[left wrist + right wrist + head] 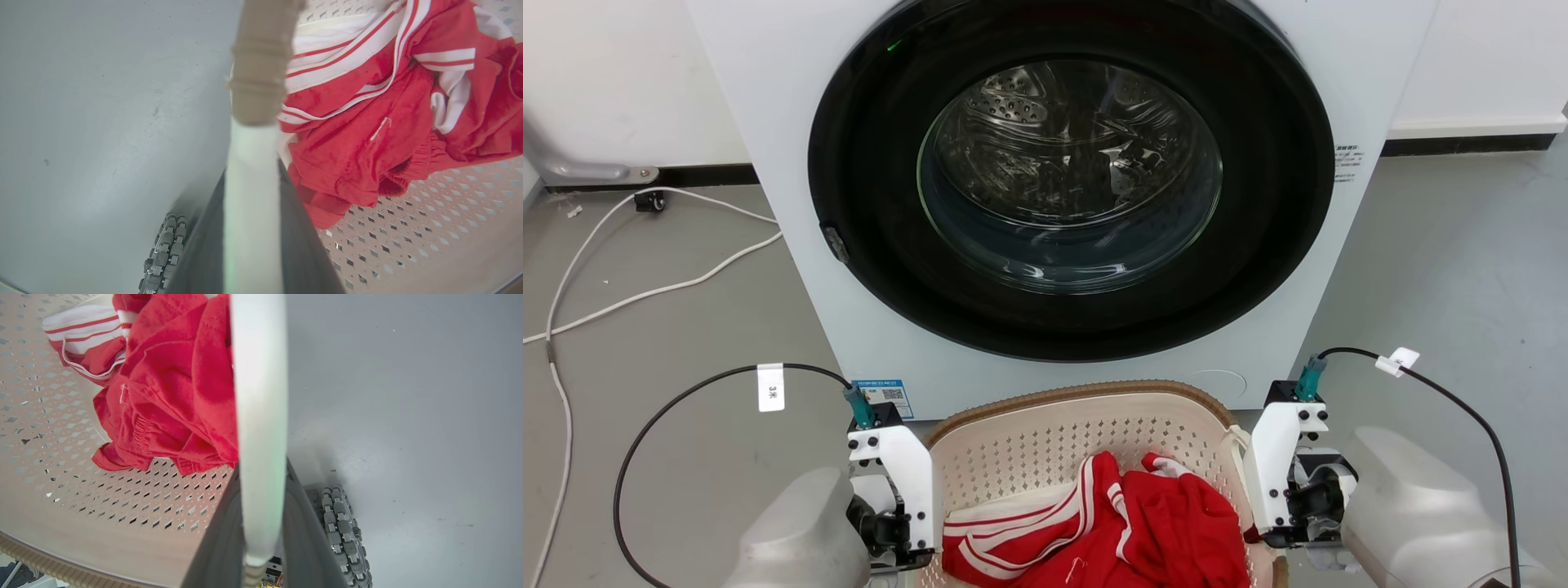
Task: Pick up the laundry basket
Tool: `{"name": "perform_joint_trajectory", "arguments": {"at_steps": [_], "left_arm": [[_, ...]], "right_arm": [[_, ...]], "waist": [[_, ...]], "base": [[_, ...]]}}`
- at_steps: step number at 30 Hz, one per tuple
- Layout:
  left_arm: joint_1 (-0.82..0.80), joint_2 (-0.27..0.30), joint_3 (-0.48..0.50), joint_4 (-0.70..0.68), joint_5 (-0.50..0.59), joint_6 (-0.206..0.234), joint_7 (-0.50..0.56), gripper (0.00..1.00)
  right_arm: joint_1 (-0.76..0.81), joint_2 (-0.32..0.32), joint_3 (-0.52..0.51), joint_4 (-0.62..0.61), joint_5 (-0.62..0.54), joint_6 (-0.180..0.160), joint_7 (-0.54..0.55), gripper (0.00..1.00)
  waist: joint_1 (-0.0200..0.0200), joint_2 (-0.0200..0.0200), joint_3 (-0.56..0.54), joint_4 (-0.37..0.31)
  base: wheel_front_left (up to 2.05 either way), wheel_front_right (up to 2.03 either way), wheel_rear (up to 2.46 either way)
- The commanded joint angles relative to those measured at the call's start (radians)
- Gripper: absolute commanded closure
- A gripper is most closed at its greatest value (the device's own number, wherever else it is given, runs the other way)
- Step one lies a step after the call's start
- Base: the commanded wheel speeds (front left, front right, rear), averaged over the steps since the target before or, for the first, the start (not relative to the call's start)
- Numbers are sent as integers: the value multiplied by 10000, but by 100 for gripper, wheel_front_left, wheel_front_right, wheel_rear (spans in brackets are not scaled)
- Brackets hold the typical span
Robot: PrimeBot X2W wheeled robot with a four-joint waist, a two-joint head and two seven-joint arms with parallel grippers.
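Left wrist view: the left end effector [252, 173] has its two dark fingers [302, 245] pressed close against either side of a white loop handle [251, 220] of the laundry basket [408, 228], so it is closed on that handle. Past the fingers the handle meets the basket's brown rim [261, 61]. A red-and-white garment [367, 134] lies inside the perforated cream walls. On the outer side are the grey floor [102, 122] and a treaded wheel [163, 253].

Right wrist view: the right end effector [261, 465] is closed the same way on the other white loop handle [261, 396], with a dark finger touching it on each side. The garment is heaped just beside this handle within the basket, and a treaded wheel stands on the floor on the outer side.

Head view: the basket is just in front of the washing machine [752, 122], below its shut round door [1070, 180]. The left end effector is at its left side and the right one at its right, and their fingers are hidden here. Whether the basket's base touches the floor cannot be told. A white cable [645, 290] trails over the floor left of the machine
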Motion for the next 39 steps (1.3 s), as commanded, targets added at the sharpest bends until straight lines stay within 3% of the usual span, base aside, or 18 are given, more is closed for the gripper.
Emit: {"name": "perform_joint_trajectory", "arguments": {"at_steps": [1,39], "left_arm": [[-104,-195,-55,-68,-33,-128,43,100],[-138,-147,-612,36,-684,-129,-111,100]], "right_arm": [[-30,141,-19,-71,45,106,-84,100],[18,157,-39,-63,187,106,62,100]], "waist": [[0,0,0,0],[0,0,14,-28]], "base": [[0,0,0],[0,0,0]]}}
